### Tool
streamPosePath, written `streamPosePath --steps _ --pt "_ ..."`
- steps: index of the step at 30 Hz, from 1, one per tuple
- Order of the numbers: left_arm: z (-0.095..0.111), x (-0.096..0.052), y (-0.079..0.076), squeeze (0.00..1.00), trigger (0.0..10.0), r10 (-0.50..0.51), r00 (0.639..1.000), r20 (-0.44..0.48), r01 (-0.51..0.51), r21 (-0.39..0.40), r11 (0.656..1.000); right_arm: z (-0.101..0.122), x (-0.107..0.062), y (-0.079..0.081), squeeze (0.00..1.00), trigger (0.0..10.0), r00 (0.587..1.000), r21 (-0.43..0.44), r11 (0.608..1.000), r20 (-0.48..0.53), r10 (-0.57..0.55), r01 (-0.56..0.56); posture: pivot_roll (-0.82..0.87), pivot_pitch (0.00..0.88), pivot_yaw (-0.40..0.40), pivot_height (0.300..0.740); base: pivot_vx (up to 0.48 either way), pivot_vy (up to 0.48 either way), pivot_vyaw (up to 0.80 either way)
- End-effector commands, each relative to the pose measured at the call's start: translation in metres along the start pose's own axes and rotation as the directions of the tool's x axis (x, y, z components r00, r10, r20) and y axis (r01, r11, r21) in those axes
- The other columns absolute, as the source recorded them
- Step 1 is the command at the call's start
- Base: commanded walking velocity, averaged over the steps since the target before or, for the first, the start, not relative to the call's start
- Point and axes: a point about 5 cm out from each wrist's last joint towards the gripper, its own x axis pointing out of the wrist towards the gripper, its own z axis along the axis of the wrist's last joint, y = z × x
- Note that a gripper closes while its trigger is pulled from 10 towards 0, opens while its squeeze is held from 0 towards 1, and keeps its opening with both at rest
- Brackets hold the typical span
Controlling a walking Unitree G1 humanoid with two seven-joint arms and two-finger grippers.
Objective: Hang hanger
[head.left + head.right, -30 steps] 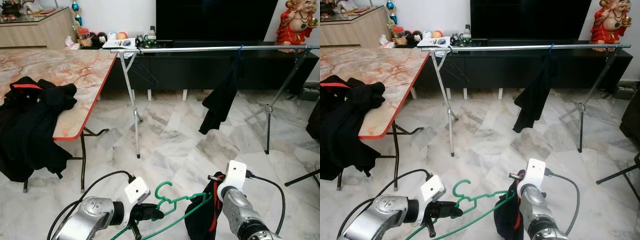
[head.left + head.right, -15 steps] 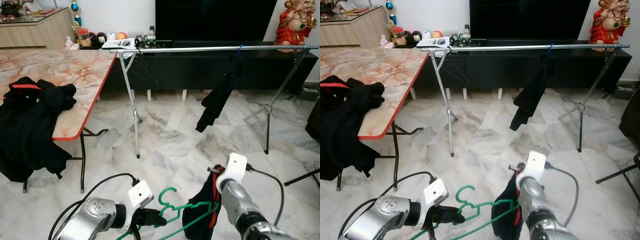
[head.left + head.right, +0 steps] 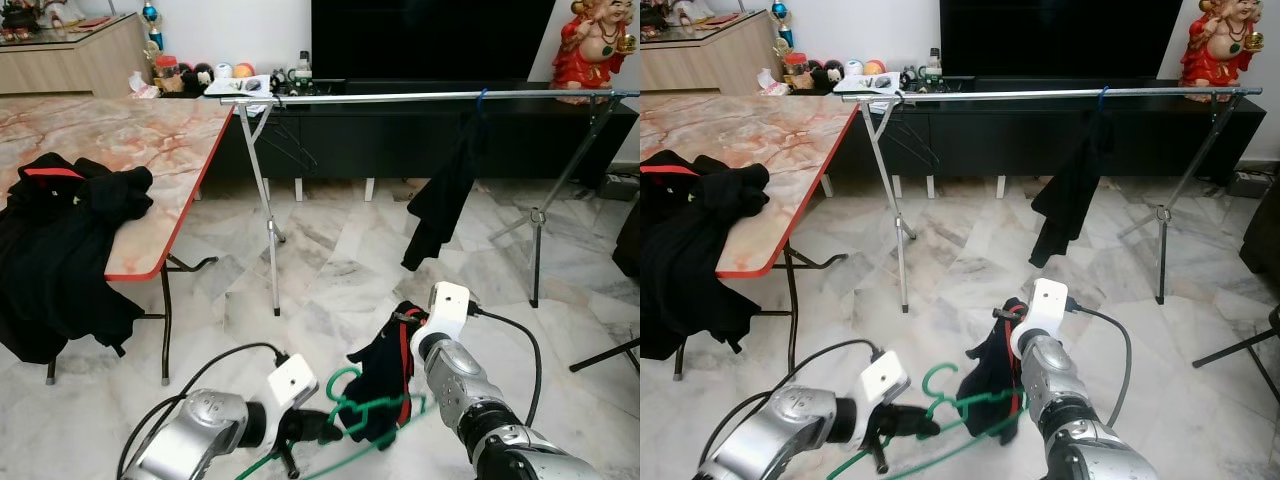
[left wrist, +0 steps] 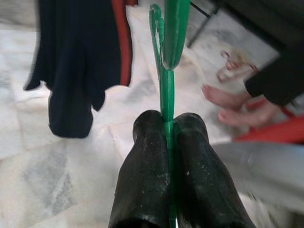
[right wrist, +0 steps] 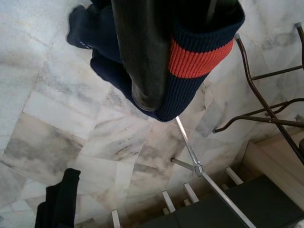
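Note:
A green plastic hanger (image 3: pixel 347 403) is pinched low in front of me by my left gripper (image 3: pixel 322 428), which is shut on its wire (image 4: pixel 167 71). My right gripper (image 3: pixel 402 338) holds a navy garment with a red stripe (image 3: pixel 380 368) right against the hanger's hook side; in the right wrist view one black finger (image 5: pixel 141 57) lies beside the striped cuff (image 5: pixel 197 54), the other is hidden in cloth. Farther off, a metal clothes rail (image 3: pixel 400 97) spans the room with a dark garment (image 3: pixel 445 195) hanging on it.
A marble-topped table (image 3: pixel 150 140) with a heap of black clothes (image 3: pixel 60 230) stands at my left. Behind the rail are a black TV cabinet (image 3: pixel 400 135) and a red figurine (image 3: pixel 595 45). A person's bare feet (image 4: pixel 228 99) show in the left wrist view.
My right gripper has lifted the navy garment up and leftward until it overlaps the green hanger. My left gripper has shifted a little to the right with the hanger.

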Motion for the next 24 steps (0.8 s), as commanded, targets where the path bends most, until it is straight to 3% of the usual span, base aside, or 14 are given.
streamPosePath --steps 1,5,10,15,24 --pt "0.0 0.0 0.008 0.0 10.0 0.051 0.998 0.021 -0.05 -0.035 0.998 0.01 0.002 0.007 0.0 10.0 0.999 0.002 1.0 0.023 0.024 -0.024 0.16 0.02 0.002 0.74 0.0 0.0 0.0" --pt "0.002 0.006 0.016 0.0 10.0 0.082 0.995 0.059 -0.074 -0.12 0.99 0.009 0.002 0.008 0.0 10.0 0.999 0.016 0.999 0.02 0.032 -0.032 0.17 0.019 0.004 0.74 0.0 0.0 0.0" --pt "0.005 0.015 0.025 0.0 10.0 0.128 0.989 0.076 -0.113 -0.174 0.978 0.01 0.003 0.011 0.0 10.0 0.999 0.019 0.999 0.017 0.036 -0.036 0.17 0.022 0.002 0.74 0.0 0.0 0.0" --pt "0.005 0.016 0.026 0.0 10.0 0.133 0.989 0.068 -0.12 -0.171 0.978 0.011 0.003 0.011 0.0 10.0 0.999 0.019 0.999 0.019 0.035 -0.036 0.17 0.023 0.002 0.74 0.0 0.0 0.0" --pt "-0.021 -0.005 0.03 0.0 10.0 0.173 0.983 -0.063 -0.179 -0.106 0.978 0.008 0.001 0.001 0.0 10.0 1.0 0.014 1.0 0.01 -0.004 0.004 0.18 0.038 0.0 0.74 0.0 0.0 0.0"
